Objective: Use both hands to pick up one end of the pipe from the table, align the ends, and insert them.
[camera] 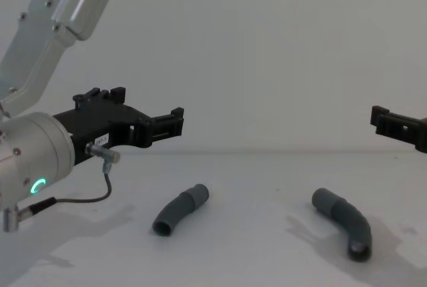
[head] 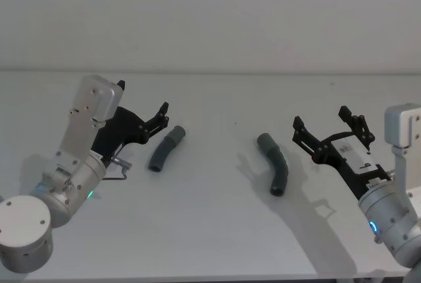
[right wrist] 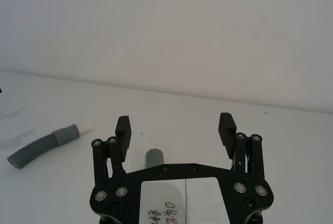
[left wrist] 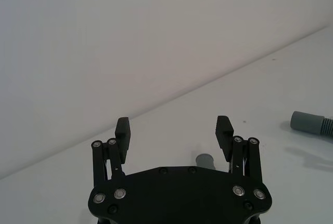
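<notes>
Both pieces lie loose on the table (head: pixel 217 230), well apart, each on the side of the arm that is meant to take it, which looks like the reason for the layout: neither arm has to cross over. The left pipe piece (head: pixel 166 149) lies just beside the left gripper (head: pixel 143 97), toward the middle, with its far cuff (head: pixel 177 133) turned inward. The right pipe piece (head: pixel 274 163) lies near the right gripper (head: pixel 320 117), also toward the middle, its own bend curving the other way, so the two inner ends roughly face each other across the gap. Those are probably the ends to be joined. Each gripper hovers above the table with its fingers spread wide and nothing between them. The spread seems meant to let the fingers straddle a piece from above. In the left wrist view a grey end of the nearer piece (left wrist: pixel 205 160) shows low between the fingers (left wrist: pixel 225 127), and the right wrist view shows the same on its side (right wrist: pixel 154 157), so each gripper appears lined up on its own piece. Seen from the chest, both grippers are clearly higher than the pieces, touching neither. The pick-up has not begun; a descent on each side is what the task calls for next
</notes>
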